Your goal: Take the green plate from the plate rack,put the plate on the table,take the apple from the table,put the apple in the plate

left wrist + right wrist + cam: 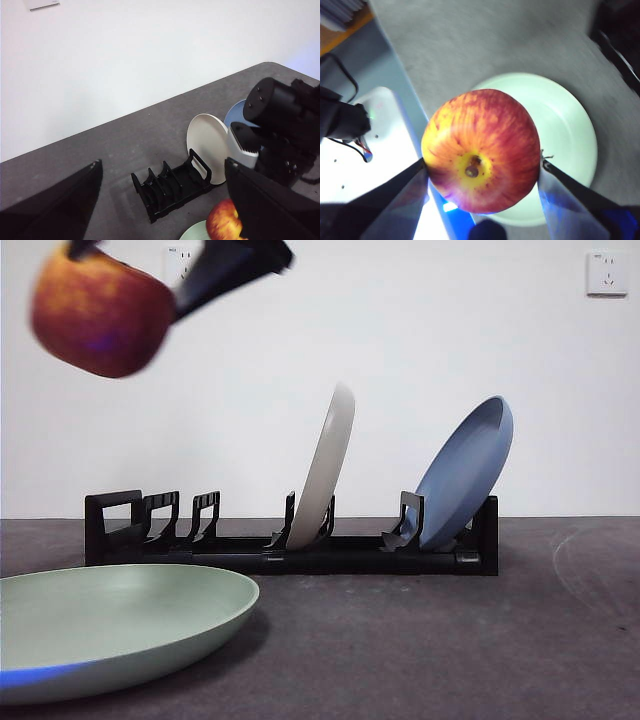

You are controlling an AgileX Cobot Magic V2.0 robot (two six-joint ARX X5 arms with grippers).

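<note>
Right gripper (482, 172): clamped on the apple, one black jaw pressed to each side of the fruit. In the front view it (150, 290) enters from the top edge, dark and blurred, high at the upper left.
Apple (481, 149): red with yellow-orange streaks, its stem dimple turned towards the wrist camera. It hangs in the air, clear of the table, directly above the plate. In the front view it (100, 310) sits high at the upper left, and most of it (226, 222) shows in the left wrist view.
Green plate (570, 130): pale sage green, lying flat on the table below the apple, nothing in it. In the front view it (110, 625) lies near the camera at the lower left, in front of the rack and apart from it.
Left gripper (162, 200): jaws spread wide with nothing between them, held high above the table and looking down on the rack.
Rack (300, 545): long, low and black, standing on the table behind the plate. Its left slots are bare.
White plate (325, 465): standing on edge in the middle of the rack, tilted right.
Blue plate (468, 470): standing on edge at the right end of the rack, tilted right.
Table (450, 640): dark grey and matte, faintly scuffed.
Wall (420, 330): plain white behind the table, with a socket (607, 273) at the upper right.
</note>
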